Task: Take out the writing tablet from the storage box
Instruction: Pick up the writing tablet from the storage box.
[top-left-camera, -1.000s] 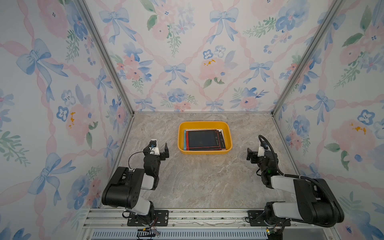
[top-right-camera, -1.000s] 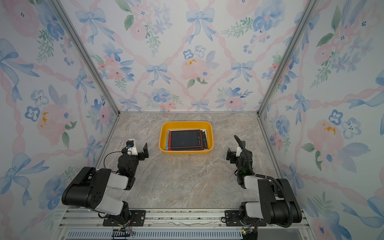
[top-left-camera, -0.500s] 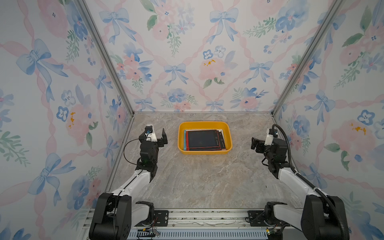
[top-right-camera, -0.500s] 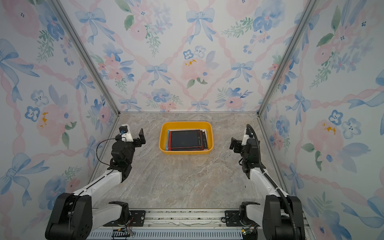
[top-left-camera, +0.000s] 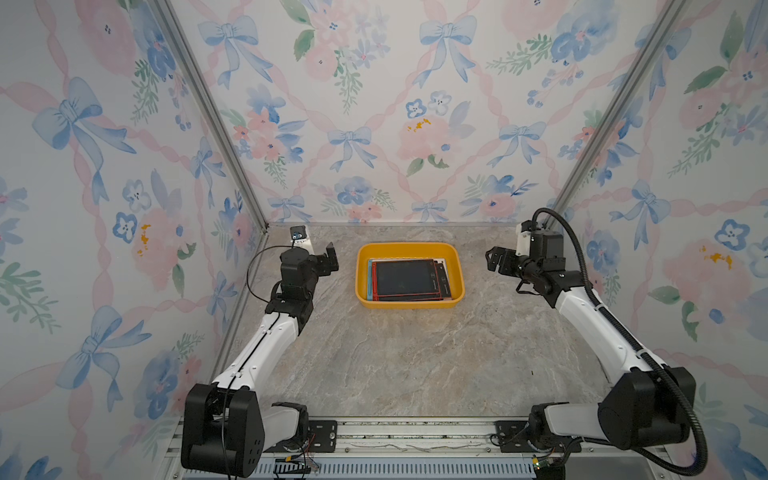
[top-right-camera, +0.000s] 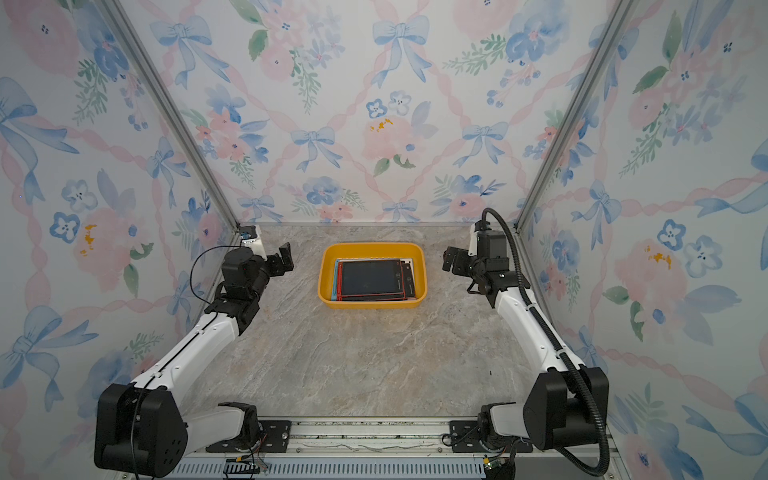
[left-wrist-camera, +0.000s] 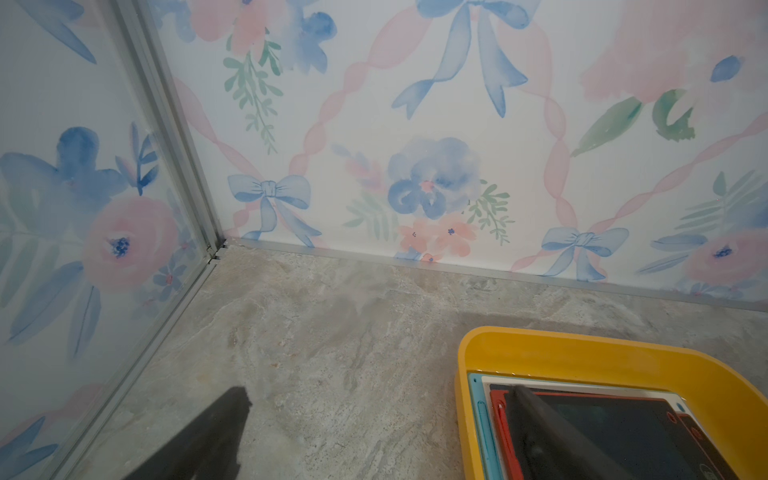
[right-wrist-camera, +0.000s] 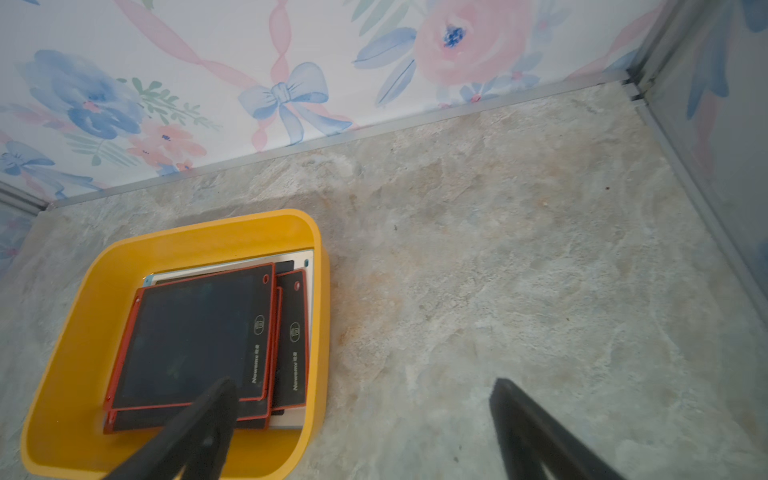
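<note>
The shallow rectangular yellow-orange plastic storage box (top-left-camera: 409, 304) (top-right-camera: 372, 305) sits flat on the grey marbled desk (top-left-camera: 395, 365), toward the floral back wall (top-left-camera: 374, 124) and between the 2 arms. Inside it lies a stack of writing tablets. On top is a dark-screened red-framed tablet (top-left-camera: 403, 277) (right-wrist-camera: 187, 332), lying flat. A 2nd red-framed one (right-wrist-camera: 293, 332) under it is shifted toward the right arm's side. Below those, a white edge and a light-blue edge (left-wrist-camera: 484, 419) show on the left arm's side.

The left tool (top-left-camera: 331, 258) is held above the desk to the left of the storage box, apart from its rim. Its jaws are spread wide with nothing between them. The right tool (top-left-camera: 496, 259) is held above the desk to the right of the box, also apart from it. Its jaws are likewise wide apart and empty. Both tools point forward toward the back wall. In the right wrist view 1 dark finger (right-wrist-camera: 199, 428) crosses in front of the tablet stack, and the other is seen against bare desk.
</note>
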